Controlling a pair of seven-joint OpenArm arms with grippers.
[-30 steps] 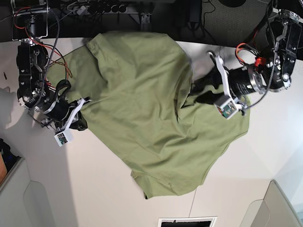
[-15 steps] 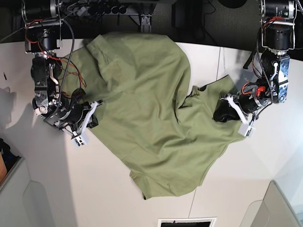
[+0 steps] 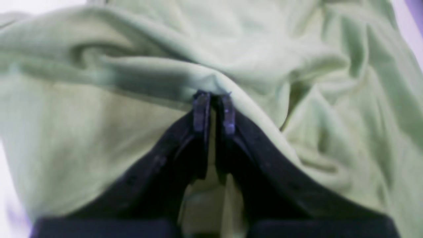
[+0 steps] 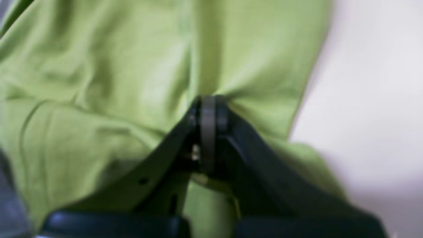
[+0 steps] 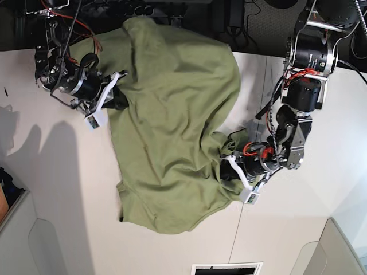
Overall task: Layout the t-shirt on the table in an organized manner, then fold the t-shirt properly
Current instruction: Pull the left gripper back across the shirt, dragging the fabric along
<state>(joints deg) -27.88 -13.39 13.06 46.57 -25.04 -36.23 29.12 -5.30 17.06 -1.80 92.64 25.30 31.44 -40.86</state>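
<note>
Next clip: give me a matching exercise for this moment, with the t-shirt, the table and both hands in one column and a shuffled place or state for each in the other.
Things:
1. t-shirt
2. table
3. left hand
4. right hand

Places or states:
A. white, flat, bare along the base view's left side
B. shut on cloth at the shirt's lower right edge in the base view
C. olive green, rumpled, bunched between both arms
D. shut on cloth at the shirt's upper left edge in the base view

Pairs: 1-C, 2-A, 3-B, 4-D
</note>
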